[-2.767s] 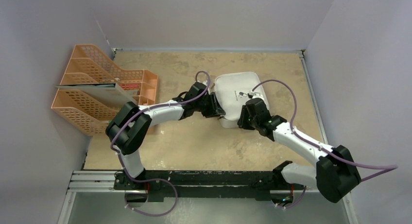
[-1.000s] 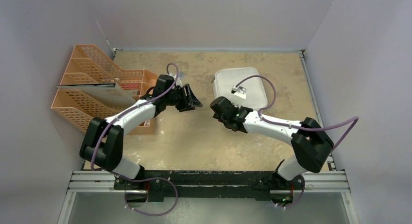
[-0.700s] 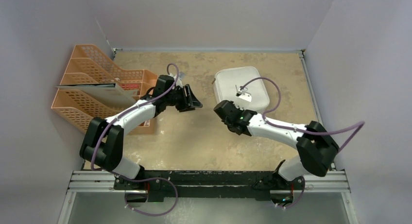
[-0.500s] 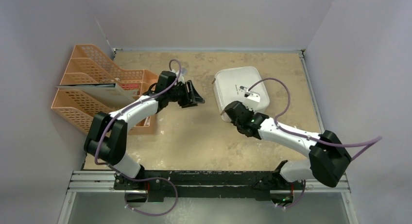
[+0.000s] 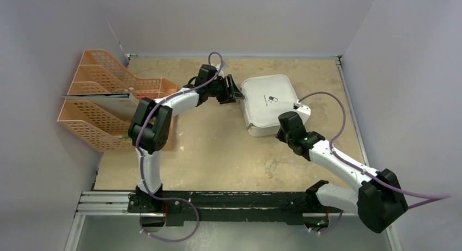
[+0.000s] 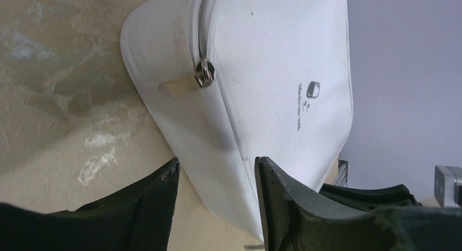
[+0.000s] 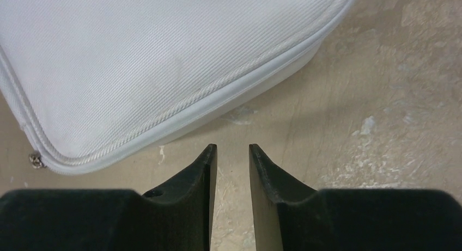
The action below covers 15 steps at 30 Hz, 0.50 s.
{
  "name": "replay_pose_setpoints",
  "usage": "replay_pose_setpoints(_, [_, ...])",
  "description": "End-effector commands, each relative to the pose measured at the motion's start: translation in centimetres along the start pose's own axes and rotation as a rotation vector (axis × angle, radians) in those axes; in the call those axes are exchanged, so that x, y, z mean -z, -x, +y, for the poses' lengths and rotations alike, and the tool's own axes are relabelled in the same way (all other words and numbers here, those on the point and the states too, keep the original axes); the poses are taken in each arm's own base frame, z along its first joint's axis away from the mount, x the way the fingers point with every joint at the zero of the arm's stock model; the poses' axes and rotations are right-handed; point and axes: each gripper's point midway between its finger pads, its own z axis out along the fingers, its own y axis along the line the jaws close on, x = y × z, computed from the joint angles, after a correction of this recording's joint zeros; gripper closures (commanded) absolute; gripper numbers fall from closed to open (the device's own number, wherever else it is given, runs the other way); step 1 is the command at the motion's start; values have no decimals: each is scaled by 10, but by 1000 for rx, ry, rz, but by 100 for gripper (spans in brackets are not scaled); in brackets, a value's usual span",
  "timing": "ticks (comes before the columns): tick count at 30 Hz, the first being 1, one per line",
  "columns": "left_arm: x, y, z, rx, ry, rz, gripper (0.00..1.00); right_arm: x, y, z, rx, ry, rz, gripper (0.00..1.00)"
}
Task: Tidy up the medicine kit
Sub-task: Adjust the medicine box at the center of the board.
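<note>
Because the medicine kit [image 5: 267, 106] lies flat and closed on the table [image 5: 218, 153], lid up with its small dark logo [image 5: 272, 99] showing, nothing inside it can be sorted until the zip is run round. Both arms seem placed with that in mind.

The left gripper [image 6: 217, 163] hangs at the kit's left side, its fingers [image 6: 158, 199] spread wide and holding nothing. In the left wrist view the kit's side wall shows between them. The zip pull [image 6: 202, 77], with its pale tab, sits farther along that same side, beyond the fingertips. I judge this wide spread as readiness either to take the pull or to steady the soft shell, though I cannot tell which.

The right gripper [image 7: 230, 148] waits just short of the kit's near edge, close to its near right corner. Its fingers [image 7: 204, 175] are drawn almost together, with only a narrow slit between them and nothing in it, and they do not touch the case. Such a narrow set would suit pinching a small tab or pressing on the rim. A small metal piece [image 7: 36, 160] shows at the kit's corner, off to the side of the fingertips.

The orange mesh trays [image 5: 109, 106] stand well to the left of the kit, apart from either gripper.
</note>
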Motion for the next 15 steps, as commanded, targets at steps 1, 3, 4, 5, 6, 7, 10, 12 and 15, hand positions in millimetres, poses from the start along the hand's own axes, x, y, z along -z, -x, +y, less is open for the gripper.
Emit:
replay_pose_setpoints(1, [-18,18,-13,-55,-34,-27,49,-6,7,-11,-14,27,13,70])
replay_pose_setpoints(3, [-27,17,-11,-49,-37,-16,49,-8,9,-14,-25,31,20,70])
replay_pose_setpoints(4, [-32,16,-10,-48,-36,-11,49,-9,10,-14,-30,33,23,70])
replay_pose_setpoints(5, [-35,15,-9,-48,-36,-7,50,-11,12,-14,-37,36,22,70])
replay_pose_setpoints(6, [-38,14,-7,-46,-31,-4,50,-12,14,-14,-45,39,22,70])
replay_pose_setpoints(7, [-41,12,-5,-44,-23,-1,51,-15,15,-15,-55,40,22,70])
replay_pose_setpoints(10, [-47,4,5,-28,25,13,56,-29,19,-13,-87,68,26,70])
replay_pose_setpoints(12, [-47,-4,10,-13,49,30,68,-38,24,-7,-83,88,33,70])
replay_pose_setpoints(15, [-36,-17,17,0,86,50,84,-45,32,3,-49,125,40,71])
